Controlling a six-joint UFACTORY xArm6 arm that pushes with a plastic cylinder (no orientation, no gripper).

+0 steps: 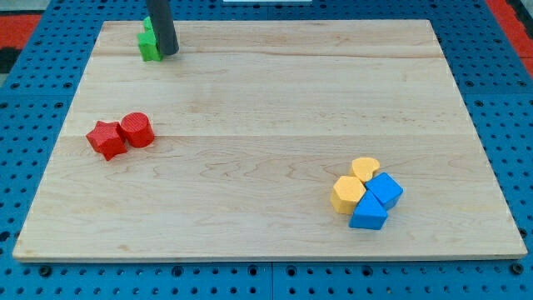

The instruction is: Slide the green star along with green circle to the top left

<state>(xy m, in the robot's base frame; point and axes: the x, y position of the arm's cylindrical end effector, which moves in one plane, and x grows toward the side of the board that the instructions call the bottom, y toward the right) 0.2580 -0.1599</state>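
Two green blocks show near the board's top left: the green star, mostly in view left of my rod, and the green circle behind it, partly hidden. My tip rests on the board at the green star's right side, touching it. The rod rises out of the view's top.
A red star and a red cylinder sit together at the left. At the lower right cluster a yellow heart, a yellow hexagon, a blue cube and a blue triangle. The wooden board lies on blue pegboard.
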